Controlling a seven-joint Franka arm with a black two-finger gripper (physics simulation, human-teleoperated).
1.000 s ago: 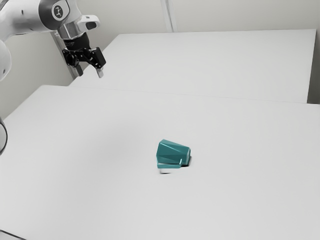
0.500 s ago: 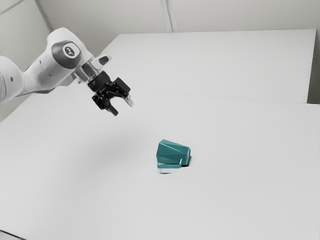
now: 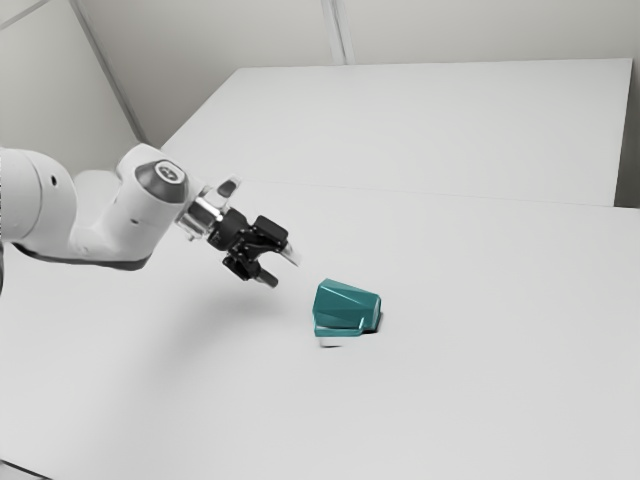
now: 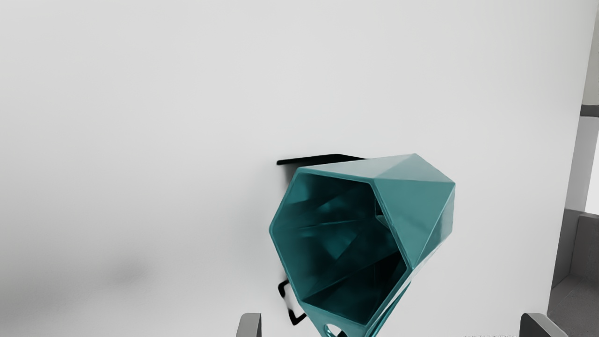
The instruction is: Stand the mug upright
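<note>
imo it's the reach step, sideways mug at four o'clock from the gripper in the exterior view, fingers spread, so next straddle and grip it

My end effector angles downward, its fingers spread apart.

The white surface is wide and plain. Behind it, in the exterior view, there is a large white panel, and a thin line runs between the two. Further back stands a pale wall with a narrow upright strip. At the exterior view's right edge, a dark grey area is beside the panel. In the wrist view, grey block-like shapes lie beyond the surface's edge; what they are, I cannot tell.
</note>
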